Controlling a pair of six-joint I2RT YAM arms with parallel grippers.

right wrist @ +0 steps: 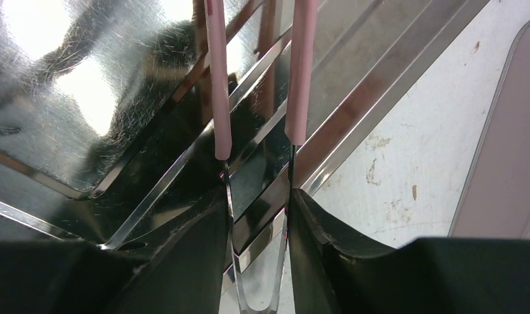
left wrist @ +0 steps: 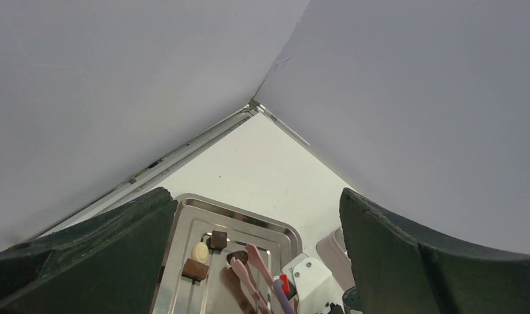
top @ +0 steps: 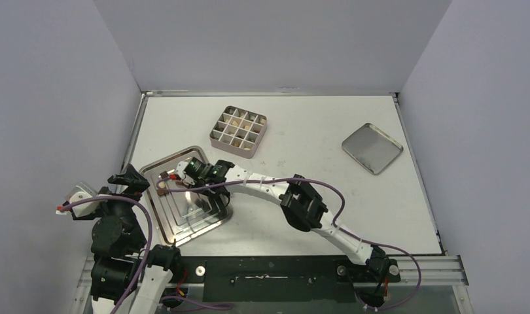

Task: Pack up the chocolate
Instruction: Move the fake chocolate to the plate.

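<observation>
The right gripper [top: 184, 171] clamps pink-tipped tweezers [right wrist: 218, 98] over the silver tray's [top: 190, 219] far-left corner, where a few chocolate pieces [left wrist: 199, 252] lie. The left gripper [top: 128, 179] gapes wide, just left of the tray.

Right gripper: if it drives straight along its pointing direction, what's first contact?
The right gripper holds pink-tipped tweezers in its jaws, so those lead. Straight on, they'd probably meet the silver tray; depth is unclear.
</observation>
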